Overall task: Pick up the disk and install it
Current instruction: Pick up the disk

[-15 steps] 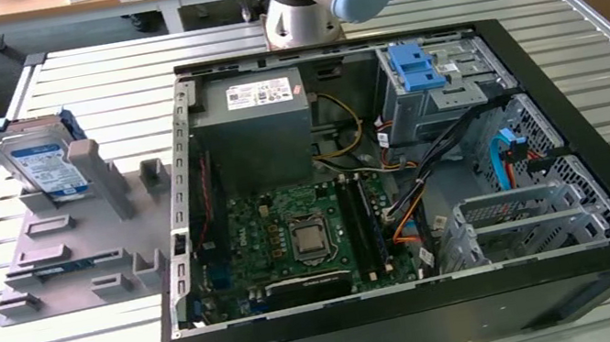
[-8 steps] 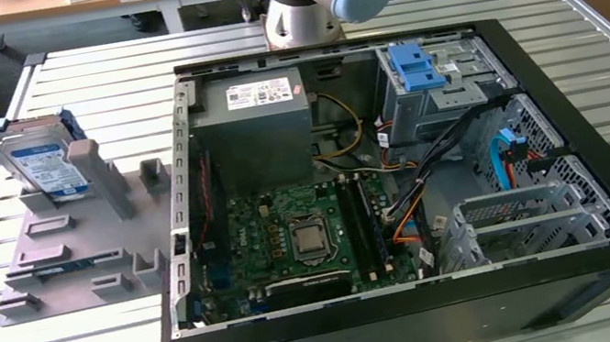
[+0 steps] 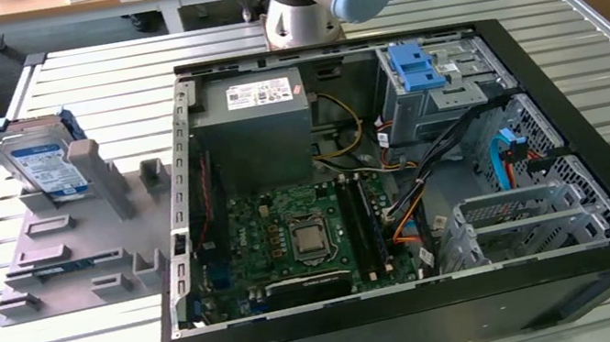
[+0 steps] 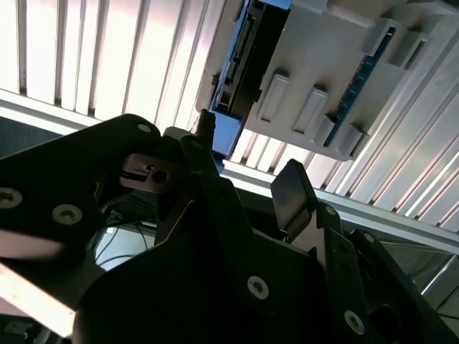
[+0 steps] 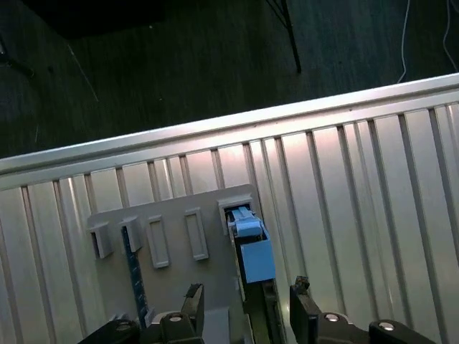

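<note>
The gripper [image 5: 247,299] hangs over the disk [image 5: 252,247] in the first wrist view, its two black fingers [image 5: 192,299] spread apart, one to each side of the disk's top edge and clamped on nothing. The disk stands on edge in a slot of the grey holder [image 5: 172,215], its blue rail end uppermost, and does not appear to be gripped yet.

The step in hand looks like the grasp. It would go best with the fingers centred across the disk's thin width and squared to its flat faces, so that they close on the metal body rather than on the blue plastic rail. The holder's walls sit close beside the slot, so a skewed descent risks catching a fingertip on them.

The holder rests on the slatted table [image 5: 358,179]. In the exterior view it lies at the exterior view's left, close beside the open computer case [image 3: 426,299], where a metal cage [image 3: 524,218] sits by the near wall.
</note>
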`<act>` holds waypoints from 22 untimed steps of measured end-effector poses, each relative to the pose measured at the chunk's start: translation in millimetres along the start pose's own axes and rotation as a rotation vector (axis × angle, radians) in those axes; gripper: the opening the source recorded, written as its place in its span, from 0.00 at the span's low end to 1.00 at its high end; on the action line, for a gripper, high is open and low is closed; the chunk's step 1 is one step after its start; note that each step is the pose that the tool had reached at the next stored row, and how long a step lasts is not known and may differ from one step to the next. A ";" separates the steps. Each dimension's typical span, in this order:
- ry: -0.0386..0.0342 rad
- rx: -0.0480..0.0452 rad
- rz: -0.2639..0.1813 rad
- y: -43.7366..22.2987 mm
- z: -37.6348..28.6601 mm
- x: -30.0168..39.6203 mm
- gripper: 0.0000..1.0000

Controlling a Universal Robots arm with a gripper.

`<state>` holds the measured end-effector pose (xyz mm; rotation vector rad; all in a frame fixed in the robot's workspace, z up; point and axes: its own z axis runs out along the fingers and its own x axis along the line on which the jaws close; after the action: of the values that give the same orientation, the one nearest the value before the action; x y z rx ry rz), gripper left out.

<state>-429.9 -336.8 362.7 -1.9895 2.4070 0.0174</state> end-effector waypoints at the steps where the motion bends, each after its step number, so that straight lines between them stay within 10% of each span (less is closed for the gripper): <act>1: -0.0001 -0.0002 -0.013 0.0 1.5 0.0 0.59; 22: 0.0024 -0.0008 -0.062 8.7 26.5 -2.9 0.59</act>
<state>-437.7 -331.8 336.2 -2.0643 2.3460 0.0150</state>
